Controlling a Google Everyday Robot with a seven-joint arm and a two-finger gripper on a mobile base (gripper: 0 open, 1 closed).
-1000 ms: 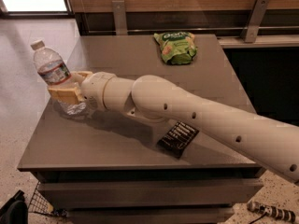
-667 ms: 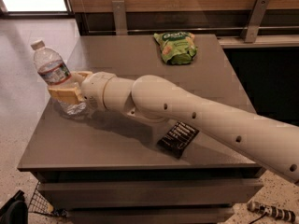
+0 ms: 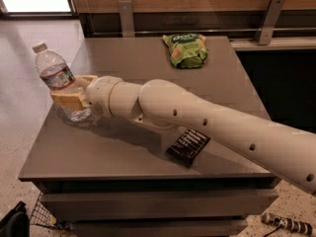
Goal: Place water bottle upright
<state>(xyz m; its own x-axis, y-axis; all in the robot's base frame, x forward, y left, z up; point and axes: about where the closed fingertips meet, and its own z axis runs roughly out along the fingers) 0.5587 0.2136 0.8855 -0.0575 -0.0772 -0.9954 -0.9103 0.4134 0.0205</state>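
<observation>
Water bottle (image 3: 55,75) ~vert, cap (image 3: 39,47) up-left, pincer (image 3: 67,88) clamped mid-body

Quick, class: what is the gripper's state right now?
Gripper: fingers closed on the water bottle, at the table's left edge.
</observation>
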